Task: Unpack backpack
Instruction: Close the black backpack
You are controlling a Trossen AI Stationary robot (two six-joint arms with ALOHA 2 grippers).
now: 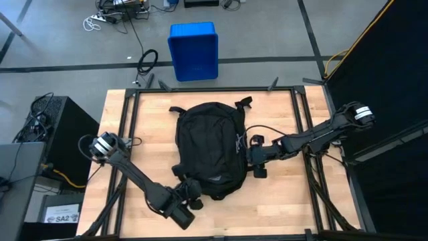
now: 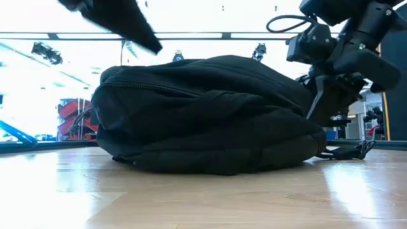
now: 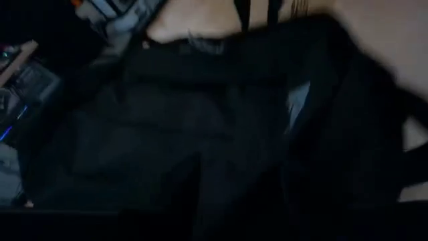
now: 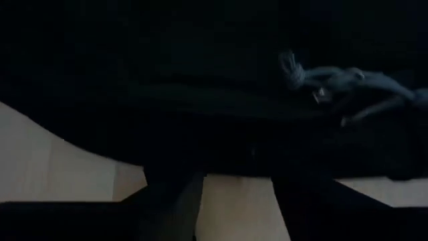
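1. the backpack [image 1: 208, 150] is lying flat at the table's [image 1: 287, 207] centre, zipped shut, its contents hidden.
2. the left gripper [image 1: 189, 194] is sitting at its 7 o'clock corner, finger spread unclear.
3. the right gripper [image 1: 249, 152] is hovering at its 3 o'clock edge beside the grey zipper pulls [image 4: 321, 79], fingers parted, gripping nothing.
4. a blue bin [image 1: 193, 51] is standing at 12 o'clock off the table, interior unreadable.

The backpack [image 1: 207, 148] is soft, matt black cloth (creased and slack where it sags), with grey cord zipper pulls [image 4: 334, 80]. The counter [image 1: 287, 201] is pale, smooth wood with a light sheen. The bin [image 1: 193, 51] looks like blue moulded plastic.
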